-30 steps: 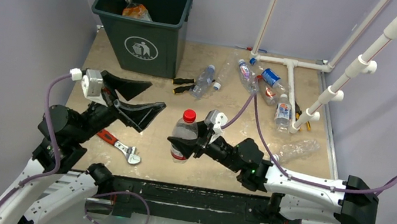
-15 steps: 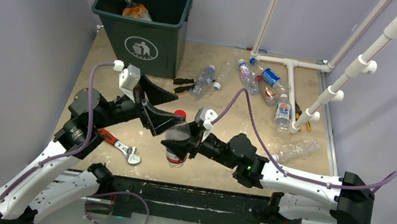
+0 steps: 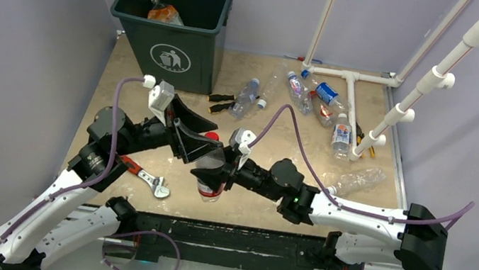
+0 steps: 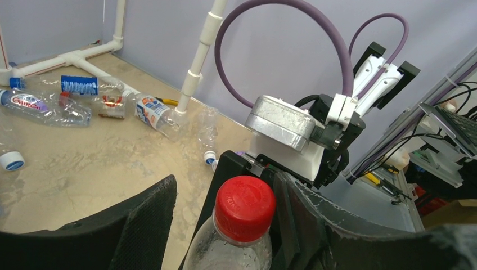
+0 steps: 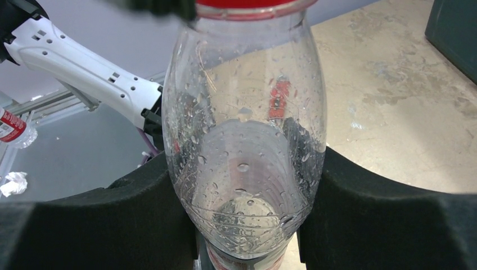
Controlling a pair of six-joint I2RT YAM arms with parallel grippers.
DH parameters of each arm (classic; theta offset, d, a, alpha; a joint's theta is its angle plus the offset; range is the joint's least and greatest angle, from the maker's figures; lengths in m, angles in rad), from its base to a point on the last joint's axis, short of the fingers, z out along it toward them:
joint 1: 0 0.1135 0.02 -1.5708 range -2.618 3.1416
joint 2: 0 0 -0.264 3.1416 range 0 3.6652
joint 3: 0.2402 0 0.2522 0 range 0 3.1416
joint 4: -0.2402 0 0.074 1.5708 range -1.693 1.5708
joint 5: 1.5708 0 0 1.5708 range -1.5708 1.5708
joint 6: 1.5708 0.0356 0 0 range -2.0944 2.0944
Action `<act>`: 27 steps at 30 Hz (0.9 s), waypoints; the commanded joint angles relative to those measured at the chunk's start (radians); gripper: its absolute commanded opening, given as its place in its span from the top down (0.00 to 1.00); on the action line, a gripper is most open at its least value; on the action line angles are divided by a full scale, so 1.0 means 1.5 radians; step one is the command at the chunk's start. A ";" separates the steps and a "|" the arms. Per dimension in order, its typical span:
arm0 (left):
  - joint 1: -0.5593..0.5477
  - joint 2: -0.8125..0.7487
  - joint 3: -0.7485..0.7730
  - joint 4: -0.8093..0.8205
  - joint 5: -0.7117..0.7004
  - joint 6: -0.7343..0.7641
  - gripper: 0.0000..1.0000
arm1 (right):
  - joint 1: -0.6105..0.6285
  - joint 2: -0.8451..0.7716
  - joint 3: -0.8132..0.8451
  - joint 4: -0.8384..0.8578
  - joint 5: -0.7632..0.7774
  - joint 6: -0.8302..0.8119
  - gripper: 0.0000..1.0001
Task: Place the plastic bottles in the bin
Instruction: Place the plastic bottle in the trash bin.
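My right gripper (image 3: 213, 171) is shut on a clear plastic bottle (image 3: 209, 189) with a red cap and holds it upright above the table's near middle. In the right wrist view the bottle (image 5: 244, 140) sits tightly between the black pads (image 5: 140, 214). My left gripper (image 3: 203, 138) is open, its jaws on either side of the red cap (image 4: 244, 205); the right pad (image 4: 315, 225) is close against it. The dark green bin (image 3: 170, 60) stands at the back left with an orange-labelled bottle (image 3: 162, 12) inside. Several more bottles (image 3: 326, 94) lie at the back right.
A red-handled wrench (image 3: 145, 174) lies under the left arm. Two screwdrivers (image 3: 221, 104) and a bottle (image 3: 246, 96) lie right of the bin. A white pipe frame (image 3: 351, 87) stands at the back right. A crushed clear bottle (image 3: 357, 180) lies beside the right arm.
My left arm has swung right and down from the table's left side until its open jaws straddle the bottle's cap. My right gripper has carried the bottle slightly left and lower.
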 commanded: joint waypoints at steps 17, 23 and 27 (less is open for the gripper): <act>-0.001 -0.009 -0.015 -0.042 0.012 0.011 0.79 | 0.000 0.026 0.065 0.025 -0.013 0.013 0.60; -0.002 -0.011 -0.007 -0.047 -0.006 0.018 1.00 | 0.000 0.014 0.075 -0.003 -0.023 0.016 0.37; -0.002 -0.029 -0.007 -0.052 -0.047 0.020 1.00 | 0.000 -0.002 0.072 -0.020 -0.030 0.035 0.01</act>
